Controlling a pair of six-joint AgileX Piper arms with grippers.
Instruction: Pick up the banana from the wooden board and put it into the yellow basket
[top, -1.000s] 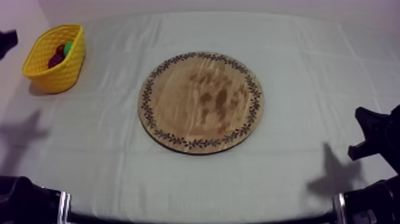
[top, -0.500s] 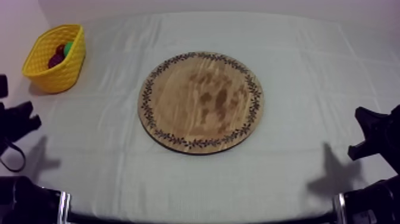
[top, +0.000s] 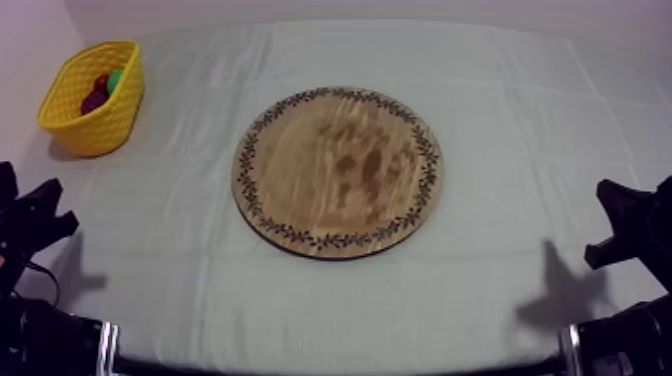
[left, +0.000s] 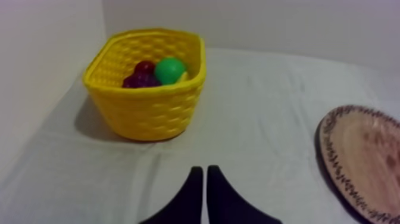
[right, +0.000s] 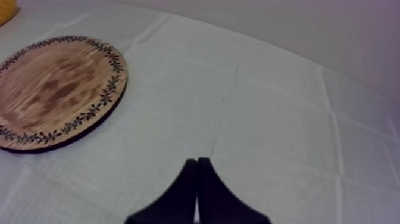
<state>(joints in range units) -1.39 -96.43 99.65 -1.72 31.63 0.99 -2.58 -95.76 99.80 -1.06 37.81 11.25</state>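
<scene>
The round wooden board (top: 336, 170) lies bare at the table's middle, and its rim also shows in the left wrist view (left: 357, 161) and the right wrist view (right: 56, 89). The yellow basket (top: 92, 95) stands at the far left. Inside the basket (left: 146, 101) I see purple grapes (left: 137, 80), a small red fruit (left: 144, 66), a round green fruit (left: 169, 70) and a yellow sliver beside it, perhaps the banana (left: 183, 76). My left gripper (top: 45, 212) sits low at the left, short of the basket, its fingers (left: 204, 179) shut on nothing. My right gripper (top: 615, 225) rests low at the right, shut (right: 197, 170).
The grey-white cloth (top: 520, 110) covers the table, with open room all round the board. A pale wall rises behind the basket. A corner of the basket (right: 6, 7) peeks in beyond the board from the right wrist.
My left gripper has drawn back from beside the basket to the table's front left. The right arm, the board and the basket have not moved.
</scene>
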